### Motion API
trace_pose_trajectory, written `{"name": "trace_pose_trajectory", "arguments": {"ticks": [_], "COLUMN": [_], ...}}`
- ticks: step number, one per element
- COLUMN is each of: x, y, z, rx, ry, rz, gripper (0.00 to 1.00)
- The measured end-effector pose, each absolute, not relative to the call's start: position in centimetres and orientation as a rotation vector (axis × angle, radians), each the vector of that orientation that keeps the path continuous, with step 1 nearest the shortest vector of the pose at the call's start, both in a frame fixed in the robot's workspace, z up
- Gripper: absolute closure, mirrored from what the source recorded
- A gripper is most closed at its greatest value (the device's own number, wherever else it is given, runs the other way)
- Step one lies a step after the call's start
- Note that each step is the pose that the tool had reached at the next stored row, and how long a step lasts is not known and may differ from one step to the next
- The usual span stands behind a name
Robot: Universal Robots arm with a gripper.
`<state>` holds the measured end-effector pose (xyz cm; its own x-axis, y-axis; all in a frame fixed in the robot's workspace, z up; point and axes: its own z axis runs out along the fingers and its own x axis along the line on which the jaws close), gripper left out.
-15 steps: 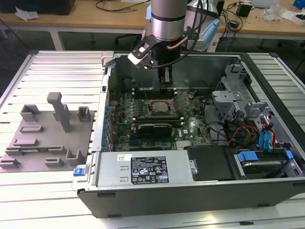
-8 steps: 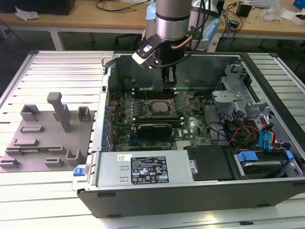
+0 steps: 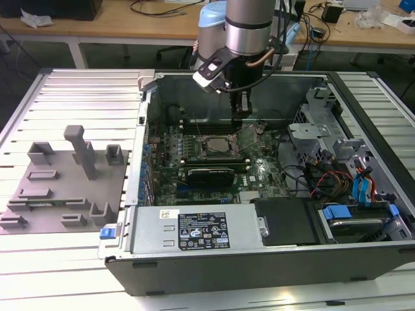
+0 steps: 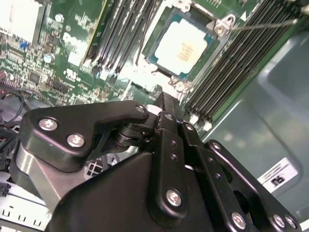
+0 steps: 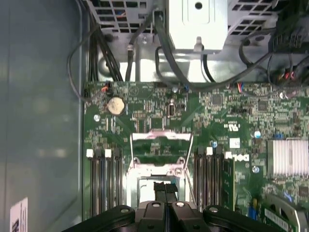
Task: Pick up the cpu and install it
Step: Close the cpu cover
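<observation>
A black open-sided desktop computer case [image 3: 272, 269] lies flat on the pale slatted metal tabletop [image 3: 84, 87], taking up the middle and the exterior view's right. From the upper middle of that frame the silver and blue robot arm [image 3: 246, 26] reaches down into the case. Its black end effector [image 3: 241, 115] hangs just above the green motherboard [image 3: 259, 170], close to the far side of the dark square processor socket with its metal frame [image 3: 214, 148].

The small flat square cpu with a silvery-grey metal top [image 4: 181, 46] sits inside that socket, as the second wrist view shows. The socket's hinged metal cover plate [image 3: 250, 138] stands tilted open just beside it, on the exterior view's right. A thin metal lever [image 4: 263, 23] juts out from one socket corner, and rows of black memory slots [image 4: 231, 67] run along both sides.

In both wrist views the end effector [image 4: 164, 104] [image 5: 164, 186] is narrow, its two black fingers [image 5: 159, 186] pressed together with nothing between them.

Toward the exterior view's left a grey moulded tray with upright posts [image 3: 65, 188] rests on the tabletop, beside the case.
</observation>
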<state>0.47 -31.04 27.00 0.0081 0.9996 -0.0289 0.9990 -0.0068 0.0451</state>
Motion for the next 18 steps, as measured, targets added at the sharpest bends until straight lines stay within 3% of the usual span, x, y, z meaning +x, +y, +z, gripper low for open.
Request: {"name": "trace_pose_trajectory", "arguments": {"ticks": [18], "x": [7.5], "y": [-31.1], "z": [26.3], "rx": [2.197], "ry": [2.181], "rz": [0.007], "gripper": [0.89]}}
